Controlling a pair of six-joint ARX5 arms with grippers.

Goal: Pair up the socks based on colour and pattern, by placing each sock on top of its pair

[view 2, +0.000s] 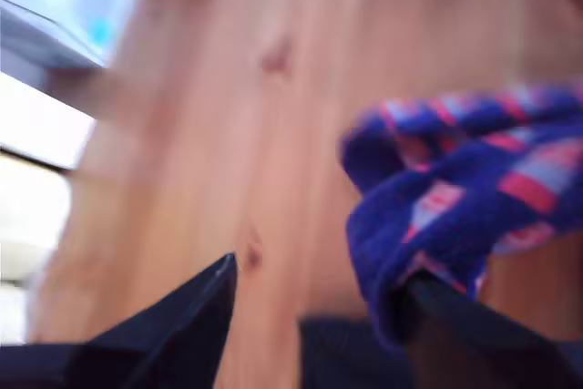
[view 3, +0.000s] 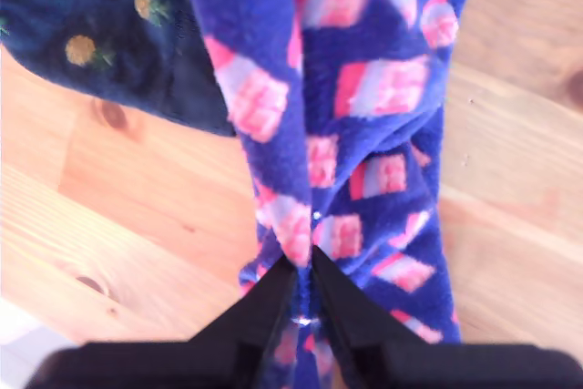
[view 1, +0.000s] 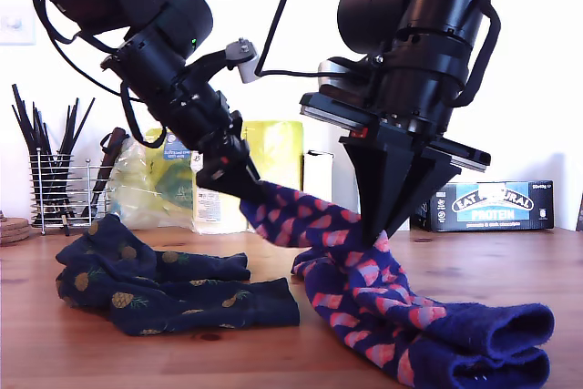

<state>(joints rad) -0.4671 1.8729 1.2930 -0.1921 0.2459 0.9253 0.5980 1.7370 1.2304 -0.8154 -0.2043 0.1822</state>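
My second gripper (view 3: 305, 266): pinched tight on the blue-and-pink sock (view 1: 301, 216). You can see the fingers meet with the knit between them, and the gripper points straight down at the table (view 1: 55, 353).
My first gripper (view 2: 321, 272): jaws wide apart, with the same sock's end against one finger. That wrist view is blurred, so you cannot tell whether the sock is hooked there.
Blue-and-pink sock: lifted off the wood at my first gripper. It slopes down to my second gripper's pinch, then runs toward the table's front edge at the exterior view's right.
Cuffs (view 1: 496, 327): two dark blue ones, stacked one on the other near that front edge.
Pineapple socks (view 1: 164, 293): two, overlapping, lying flat toward the front edge at the exterior view's left, just beside the blue-and-pink sock.
Box (view 1: 496, 205): at the back edge, at the exterior view's right. You can read "EAT NATURAL PROTEIN"; the smaller print is too fine.
Yellow bag (view 1: 273, 148): at the back edge, with an unreadable label.
Wire pot (view 1: 55, 193): at the back edge, at the exterior view's left, holding dark sticks.
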